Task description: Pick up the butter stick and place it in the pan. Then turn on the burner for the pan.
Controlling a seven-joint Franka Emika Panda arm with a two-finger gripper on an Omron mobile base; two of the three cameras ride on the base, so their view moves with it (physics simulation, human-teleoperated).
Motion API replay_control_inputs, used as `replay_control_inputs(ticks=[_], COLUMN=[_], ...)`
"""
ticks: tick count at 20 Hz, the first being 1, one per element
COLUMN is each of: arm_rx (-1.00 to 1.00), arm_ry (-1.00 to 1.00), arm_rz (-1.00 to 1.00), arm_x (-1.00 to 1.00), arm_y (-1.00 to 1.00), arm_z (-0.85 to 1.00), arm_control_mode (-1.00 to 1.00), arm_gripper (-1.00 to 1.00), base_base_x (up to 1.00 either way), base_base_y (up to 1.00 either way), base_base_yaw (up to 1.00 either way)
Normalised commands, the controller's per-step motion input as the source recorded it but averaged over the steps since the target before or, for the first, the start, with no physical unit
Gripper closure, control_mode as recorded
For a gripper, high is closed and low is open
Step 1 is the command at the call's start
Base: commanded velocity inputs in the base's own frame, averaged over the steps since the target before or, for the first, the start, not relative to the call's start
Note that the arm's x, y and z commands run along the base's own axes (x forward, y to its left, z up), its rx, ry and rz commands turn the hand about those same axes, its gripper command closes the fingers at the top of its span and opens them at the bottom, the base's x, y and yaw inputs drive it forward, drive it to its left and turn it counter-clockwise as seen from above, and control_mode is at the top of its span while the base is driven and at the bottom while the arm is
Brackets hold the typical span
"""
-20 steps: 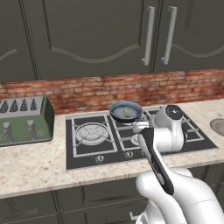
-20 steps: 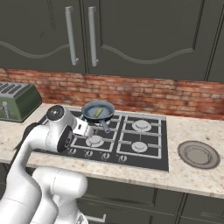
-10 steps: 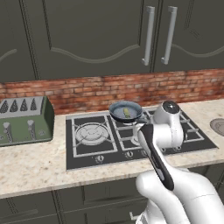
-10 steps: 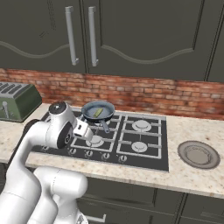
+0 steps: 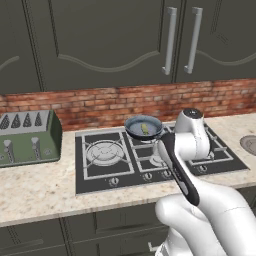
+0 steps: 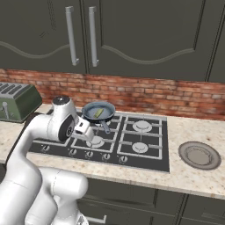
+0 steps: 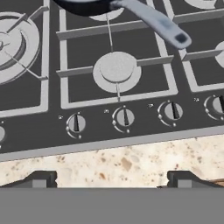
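The pan (image 5: 144, 127) (image 6: 99, 112) sits on a rear burner of the cooktop, with the pale-yellow butter stick (image 5: 145, 129) (image 6: 98, 113) lying inside its bowl. The burner under the pan is mostly hidden by it. My gripper (image 6: 89, 133) (image 7: 113, 179) hangs open and empty over the cooktop's front edge, pointing down at the row of knobs (image 7: 124, 117). In the hand view the pan's handle (image 7: 153, 19) crosses the top, above a small front burner cap (image 7: 116, 68).
A wide ringed burner (image 5: 104, 151) (image 7: 13, 39) lies left of the pan. A green toaster (image 5: 27, 137) stands on the counter at the left. A round plate lies on the counter at the right. Speckled countertop (image 7: 131, 162) runs along the front.
The wrist has risen slightly and drifted a little to the left over the cooktop's front. The gripper stayed open. Pan and butter have not moved.
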Motion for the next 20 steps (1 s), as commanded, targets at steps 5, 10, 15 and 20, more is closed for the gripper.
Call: replay_control_inputs(ticks=[5,10,15,20], arm_rx=[0.00,0.00,0.00,0.00], arm_ry=[0.01,0.00,0.00,0.00], arm_rz=[0.03,0.03,0.02,0.00], arm_x=[-0.01,0.03,0.08,0.18], arm_y=[-0.07,-0.04,-0.02,0.00], arm_z=[-0.16,-0.15,-0.21,-0.21], arm_control_mode=[-1.00,-1.00,-1.00,-1.00], arm_gripper=[-1.00,-1.00,-1.00,-1.00], base_base_x=[0.00,0.00,0.00,0.00], base_base_y=[0.00,0.00,0.00,0.00], base_base_yaw=[0.00,0.00,0.00,0.00])
